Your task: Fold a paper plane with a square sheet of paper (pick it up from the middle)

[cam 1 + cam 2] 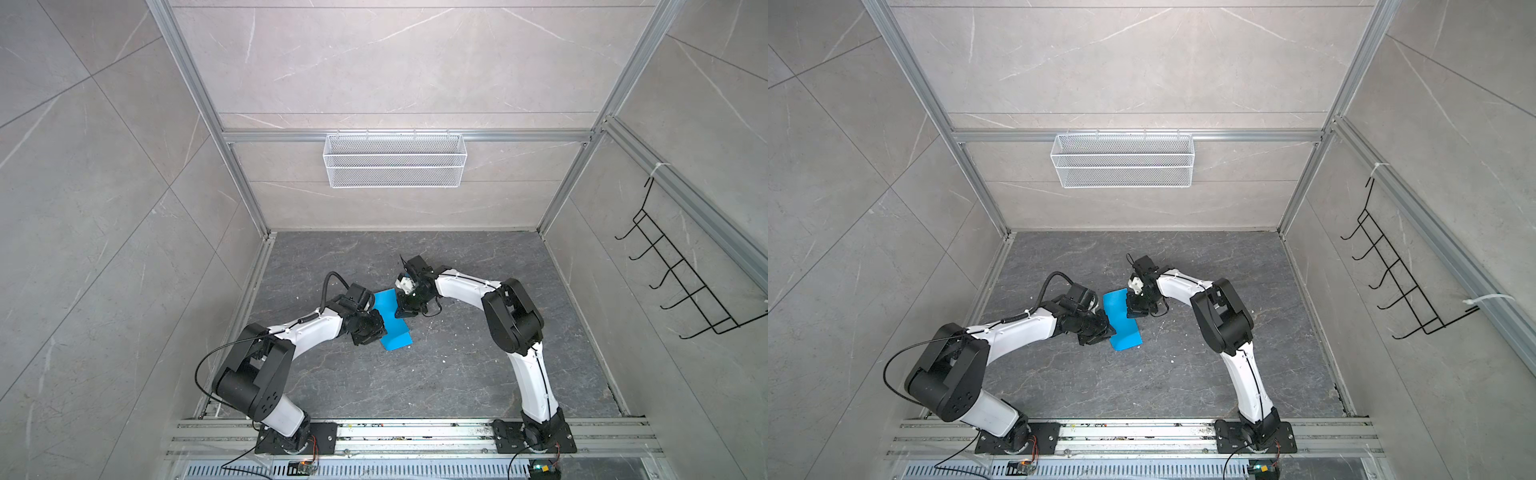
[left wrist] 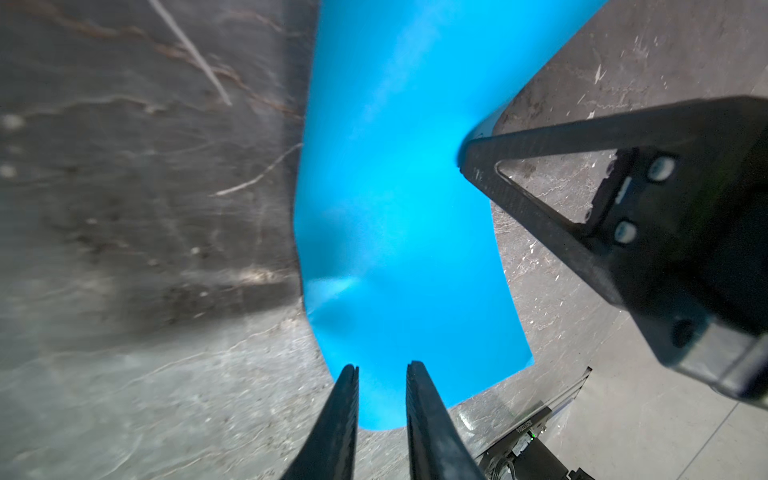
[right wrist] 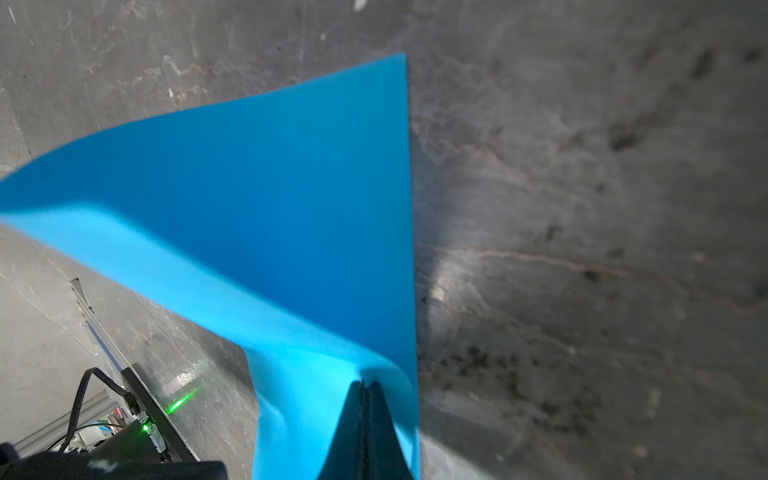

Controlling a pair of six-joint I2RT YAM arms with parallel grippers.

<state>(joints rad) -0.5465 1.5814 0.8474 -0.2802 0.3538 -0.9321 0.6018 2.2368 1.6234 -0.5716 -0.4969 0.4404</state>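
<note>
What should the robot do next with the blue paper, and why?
Probably close the left gripper on the square sheet of paper. Its jaws stand apart at the sheet's edge, while the right gripper pinches another edge and the sheet bows.

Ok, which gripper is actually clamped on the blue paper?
The right gripper: its jaws are shut on the edge of the blue paper. The left gripper has its jaws apart, a visible gap between them.

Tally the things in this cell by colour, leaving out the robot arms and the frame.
Blue: 1, thin square sheet of paper
White: 1, wire mesh basket
Black: 1, wire hook rack
Total: 3
</note>
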